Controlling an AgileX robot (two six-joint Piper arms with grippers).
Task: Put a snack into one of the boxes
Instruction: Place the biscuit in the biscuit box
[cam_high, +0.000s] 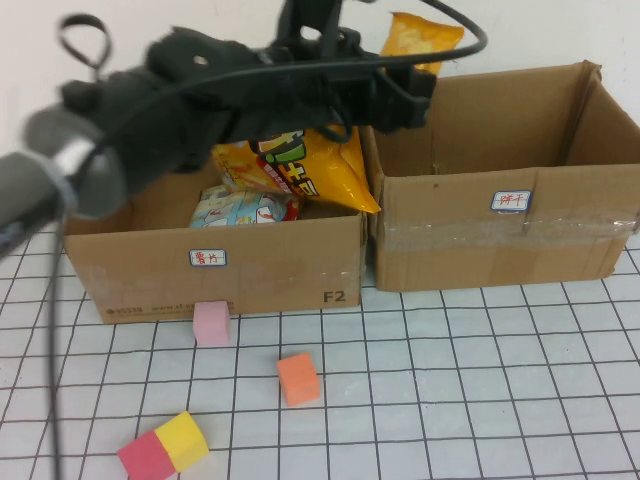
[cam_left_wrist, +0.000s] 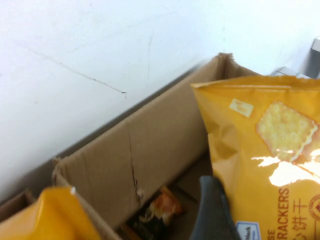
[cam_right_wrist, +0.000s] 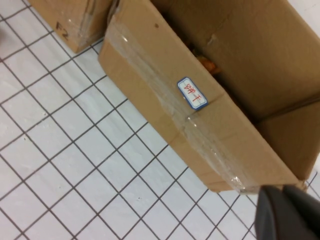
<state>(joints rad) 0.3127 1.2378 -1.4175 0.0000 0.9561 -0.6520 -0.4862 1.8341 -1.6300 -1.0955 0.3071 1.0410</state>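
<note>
the left arm reaches across the high view from the left side, over the left box (cam_high: 215, 270), and its left gripper (cam_high: 415, 85) sits above the seam between the two boxes, at the back left corner of the right box (cam_high: 500, 235). the gripper is pinching a yellow cracker bag (cam_high: 420, 38), which stands up above the gripper against the wall (cam_high: 540, 30). in the left wrist view the same cracker bag (cam_left_wrist: 265, 150) fills the near side, with one dark finger (cam_left_wrist: 212, 210) against its left edge; the open right box (cam_left_wrist: 140, 150) lies below it, and a small orange packet (cam_left_wrist: 162, 202) rests on the box floor.

the left box already holds a large yellow chip bag (cam_high: 300, 165) leaning against its right wall and a pale blue packet (cam_high: 240, 205) beside it. each box carries a small white label on its front face.

the right gripper (cam_right_wrist: 292, 215) is seen only in the right wrist view, as a dark tip above the grid table (cam_right_wrist: 75, 170) near the front corner of the right box (cam_right_wrist: 200, 100); its fingers are closed.

on the table in front of the left box lie a pink block (cam_high: 211, 323), an orange block (cam_high: 298, 378) and a red-and-yellow block (cam_high: 165, 445), all apart from one another.
</note>
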